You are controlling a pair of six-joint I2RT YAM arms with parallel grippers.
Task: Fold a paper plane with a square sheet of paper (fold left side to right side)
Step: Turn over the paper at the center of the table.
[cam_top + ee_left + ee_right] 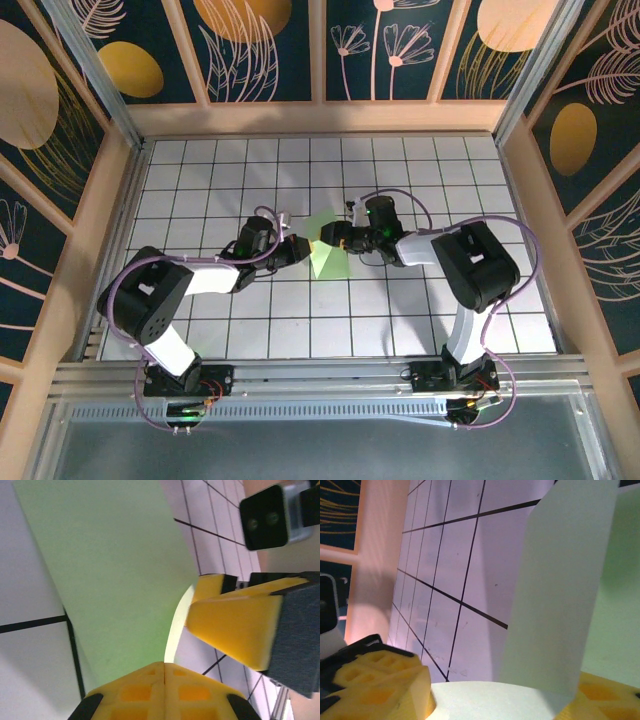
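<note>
The sheet of paper (326,258) is pale green and lies mid-table as a creased wedge with one flap lifted. My left gripper (303,247) meets it from the left, and my right gripper (333,237) meets its top from the right. In the left wrist view the left gripper (165,666) is shut, pinching the paper's (115,570) curled edge at the seam of its yellow pads. The right gripper's fingers (235,625) sit close beside that edge. In the right wrist view the right gripper (505,700) stands open, with the bent paper (570,580) curving between its fingers.
The white grid table (200,180) is boxed in by wooden walls (320,115) at the back and sides. A metal rail (320,385) runs along the near edge by the arm bases. The right wrist camera (265,517) hangs just above the paper.
</note>
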